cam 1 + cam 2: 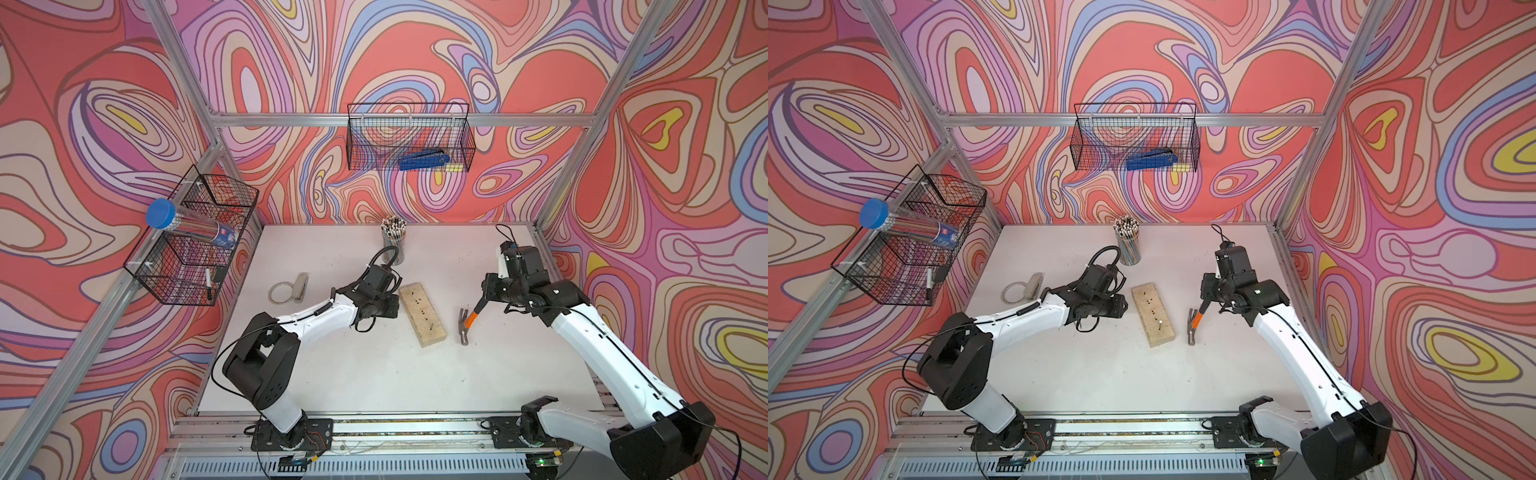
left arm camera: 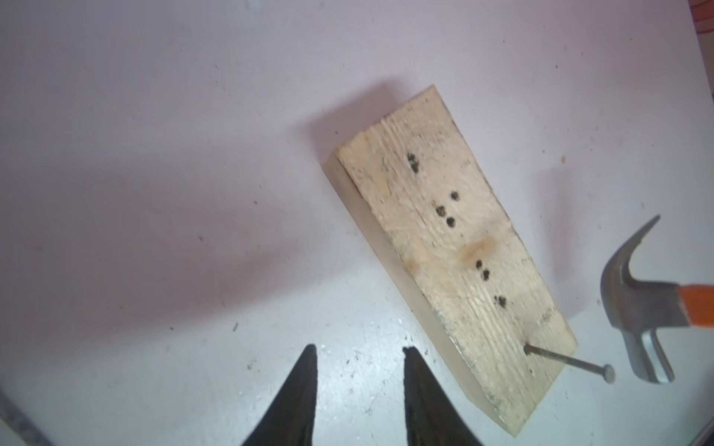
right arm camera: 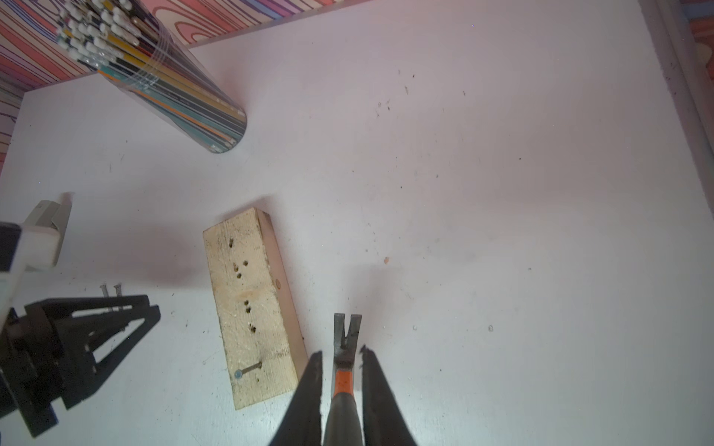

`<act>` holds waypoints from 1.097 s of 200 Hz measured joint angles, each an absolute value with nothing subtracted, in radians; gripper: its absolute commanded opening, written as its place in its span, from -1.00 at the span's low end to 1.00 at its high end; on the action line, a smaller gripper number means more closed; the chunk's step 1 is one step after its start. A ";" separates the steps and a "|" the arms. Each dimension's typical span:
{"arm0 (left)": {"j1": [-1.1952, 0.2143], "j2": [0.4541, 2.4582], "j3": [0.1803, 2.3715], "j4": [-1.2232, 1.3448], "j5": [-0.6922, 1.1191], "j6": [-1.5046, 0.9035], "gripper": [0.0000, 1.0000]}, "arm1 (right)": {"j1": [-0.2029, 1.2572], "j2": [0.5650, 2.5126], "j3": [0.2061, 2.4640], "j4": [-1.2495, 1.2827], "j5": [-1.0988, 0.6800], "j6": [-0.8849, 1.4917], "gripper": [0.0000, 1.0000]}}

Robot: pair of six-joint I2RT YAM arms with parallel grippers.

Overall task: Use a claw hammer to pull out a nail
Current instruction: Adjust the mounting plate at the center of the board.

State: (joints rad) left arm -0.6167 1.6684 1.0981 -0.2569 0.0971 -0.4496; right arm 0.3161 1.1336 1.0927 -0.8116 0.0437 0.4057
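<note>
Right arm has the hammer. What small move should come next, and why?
Probably swing the claw hammer sideways so its claw meets the nail. The right gripper is shut on its handle, the head sits beside the wood block, and the nail stands out, unhooked.

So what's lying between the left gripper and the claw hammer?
The wooden block, nail in it, separates left gripper from claw hammer; right wrist view shows it.

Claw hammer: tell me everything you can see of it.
The claw hammer has a silver steel head with a curved, split claw, an orange neck and a black handle. The right hand grips the handle, head angled down toward the white table, beside the pale wooden block but apart from it and its leaning nail. Whether the head touches the table is unclear.
</note>
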 measured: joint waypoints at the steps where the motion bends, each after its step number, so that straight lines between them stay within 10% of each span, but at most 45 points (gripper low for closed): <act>1: -0.614 1.673 1.105 -0.258 0.097 -0.447 -0.18 | 0.316 1.132 1.090 -0.812 0.043 0.406 -1.00; 219: -0.582 2.096 1.530 -0.349 0.030 -0.374 -0.29 | 0.396 1.004 0.941 -0.827 -0.067 0.572 -1.00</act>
State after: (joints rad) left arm -0.5816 2.0960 1.5295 -0.3489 0.0296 -0.3737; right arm 0.3962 1.0039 0.9405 -0.8272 -0.0669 0.5720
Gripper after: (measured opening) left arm 0.359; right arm 0.191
